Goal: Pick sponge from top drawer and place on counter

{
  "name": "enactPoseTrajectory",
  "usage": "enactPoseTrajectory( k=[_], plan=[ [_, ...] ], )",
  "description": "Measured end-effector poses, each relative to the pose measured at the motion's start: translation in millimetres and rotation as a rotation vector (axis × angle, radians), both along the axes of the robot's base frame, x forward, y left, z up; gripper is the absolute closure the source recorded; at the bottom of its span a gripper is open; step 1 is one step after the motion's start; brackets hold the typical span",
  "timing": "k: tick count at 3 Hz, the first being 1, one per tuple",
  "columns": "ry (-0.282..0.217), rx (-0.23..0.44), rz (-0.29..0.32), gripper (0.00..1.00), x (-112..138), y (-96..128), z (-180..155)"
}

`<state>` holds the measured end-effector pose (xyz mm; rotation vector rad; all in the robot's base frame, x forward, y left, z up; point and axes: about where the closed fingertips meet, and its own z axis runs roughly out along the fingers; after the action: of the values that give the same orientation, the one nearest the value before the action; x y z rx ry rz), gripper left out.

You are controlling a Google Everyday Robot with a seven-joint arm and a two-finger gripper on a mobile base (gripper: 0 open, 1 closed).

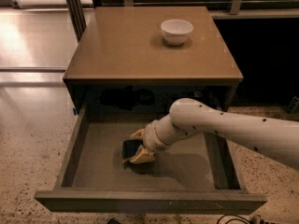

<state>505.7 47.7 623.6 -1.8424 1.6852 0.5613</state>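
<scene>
The top drawer (93,171) is pulled fully open below the counter (131,50). The sponge (130,148), dark-topped, is in the middle of the drawer between the tan fingers (141,156). My gripper (136,146) reaches into the drawer from the right on a white arm and is shut on the sponge. It holds the sponge just above the drawer floor, with a shadow beneath it.
A white bowl (176,31) stands on the counter's far right part. Dark shapes lie at the back of the drawer under the counter edge. Speckled floor surrounds the cabinet, and a dark post stands at the back left.
</scene>
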Motion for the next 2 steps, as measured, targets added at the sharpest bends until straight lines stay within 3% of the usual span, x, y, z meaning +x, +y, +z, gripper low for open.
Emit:
enactPoseTrajectory(
  k=[1, 2],
  plan=[
    [-0.066, 0.052, 0.097, 1.0, 20.6, 24.6, 73.7],
    [-0.098, 0.094, 0.198, 1.0, 39.0, 48.9, 140.0]
  ],
)
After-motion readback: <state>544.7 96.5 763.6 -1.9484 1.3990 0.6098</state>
